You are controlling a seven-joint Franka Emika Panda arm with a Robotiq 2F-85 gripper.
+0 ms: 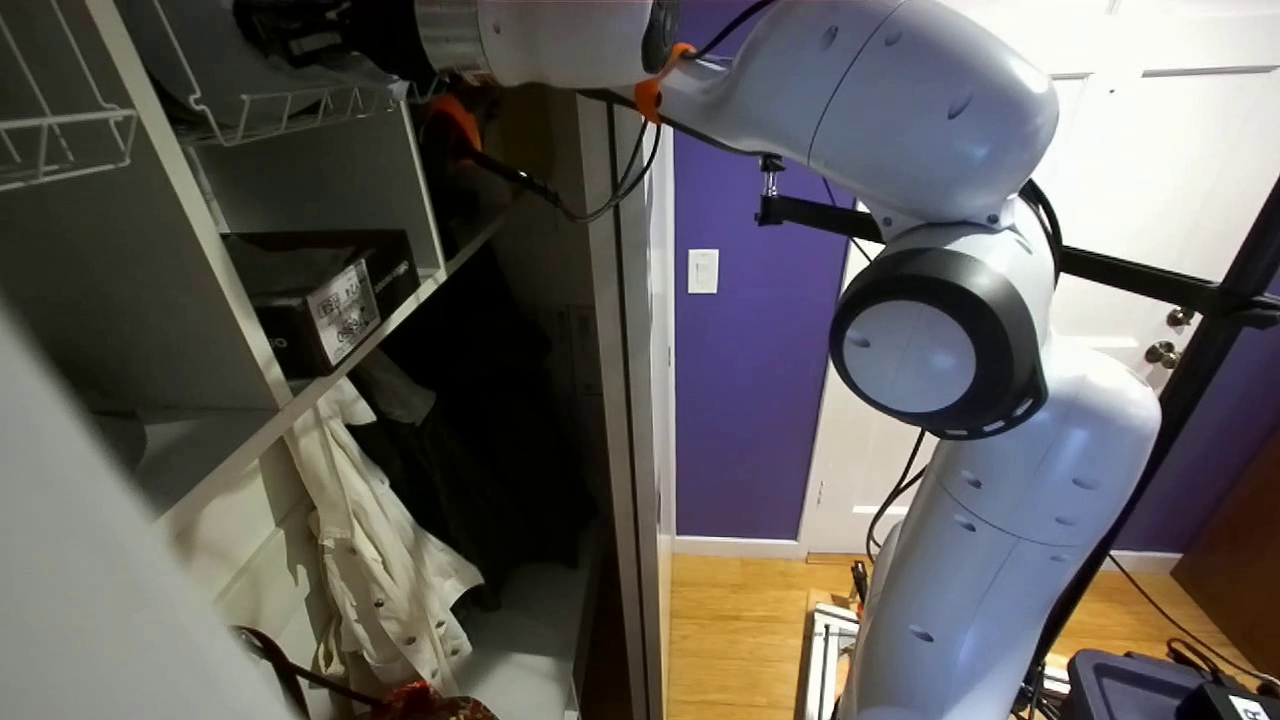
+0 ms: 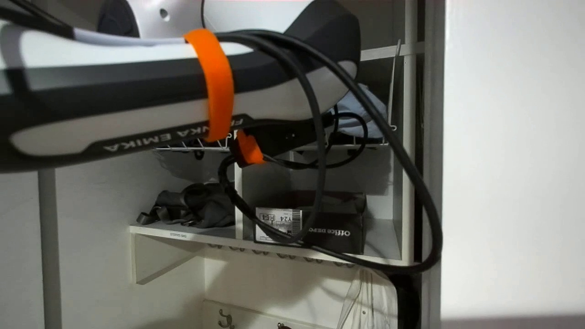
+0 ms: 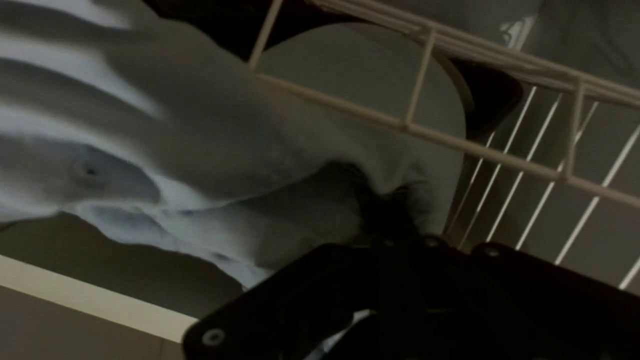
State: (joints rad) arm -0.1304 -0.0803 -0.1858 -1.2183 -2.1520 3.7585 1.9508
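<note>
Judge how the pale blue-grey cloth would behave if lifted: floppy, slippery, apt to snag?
The pale blue-grey cloth is probably floppy, as it lies in loose, sagging folds. It seems unlikely to slip, since it puckers at the closed pincer. It may snag on the white wire shelf rail, which crosses it in the wrist view.

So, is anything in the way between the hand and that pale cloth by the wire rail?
Nothing visible. In the wrist view the hand is closed on a fold of the pale cloth; the wire rail crosses above the grip, not between them.
</note>
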